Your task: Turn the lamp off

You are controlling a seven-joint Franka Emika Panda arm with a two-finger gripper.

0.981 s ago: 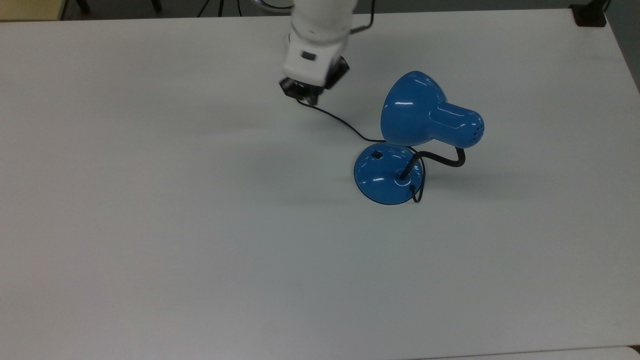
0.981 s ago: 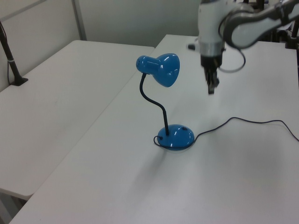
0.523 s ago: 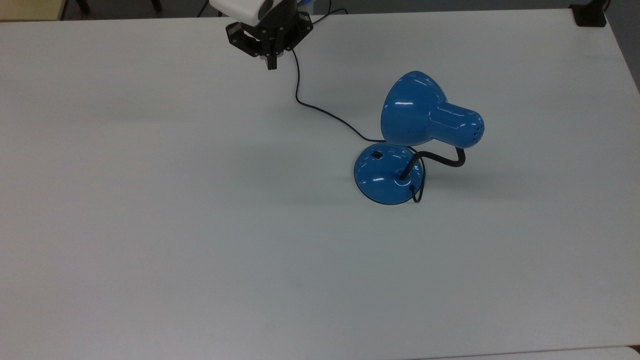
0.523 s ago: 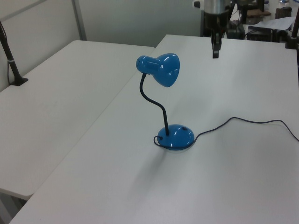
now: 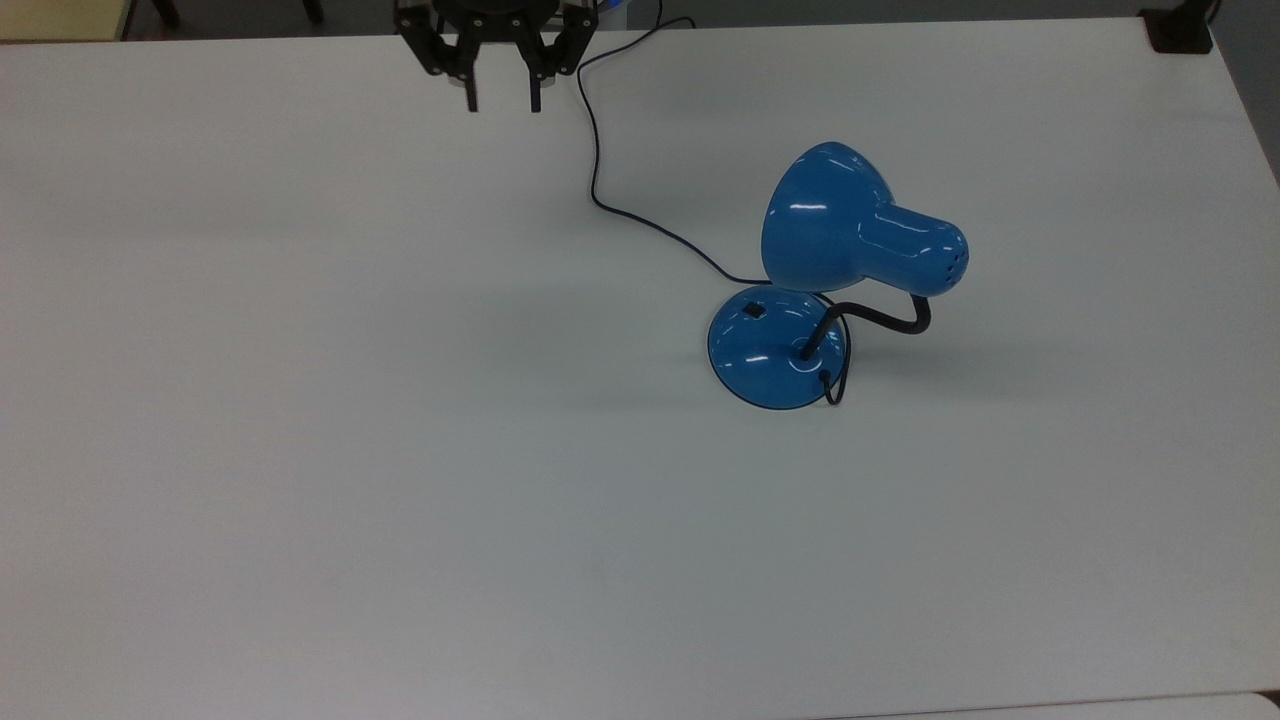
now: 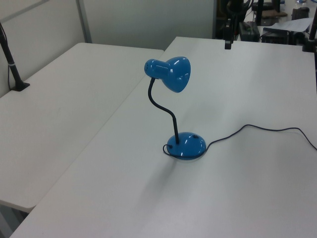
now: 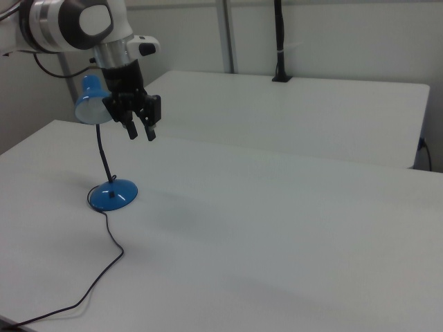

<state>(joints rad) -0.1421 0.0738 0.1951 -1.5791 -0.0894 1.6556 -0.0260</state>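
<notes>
The lamp stands on the white table (image 5: 300, 450), with its glossy blue shade (image 5: 830, 220) held on a bent black gooseneck (image 5: 880, 318) above the round blue base (image 5: 775, 345). A small black switch (image 5: 755, 311) sits on the base's upper left in the top view. In the left view I see the shade (image 6: 171, 73) and base (image 6: 187, 145). My gripper (image 5: 502, 102) hangs open at the table's far edge, well away from the lamp, at the top view's upper left. In the right view the gripper (image 7: 140, 133) is open and high beside the shade (image 7: 88, 105).
The lamp's thin dark cord (image 5: 640, 225) runs from the base across the table past the gripper and off the far edge. In the right view the cord (image 7: 104, 277) trails to the near edge. A second white table (image 6: 59, 114) adjoins on the left view's left.
The gripper has risen and drawn back from beside the lamp's cord to the table's far edge in the top view. Its fingers, together before, now stand apart. The lamp has not moved.
</notes>
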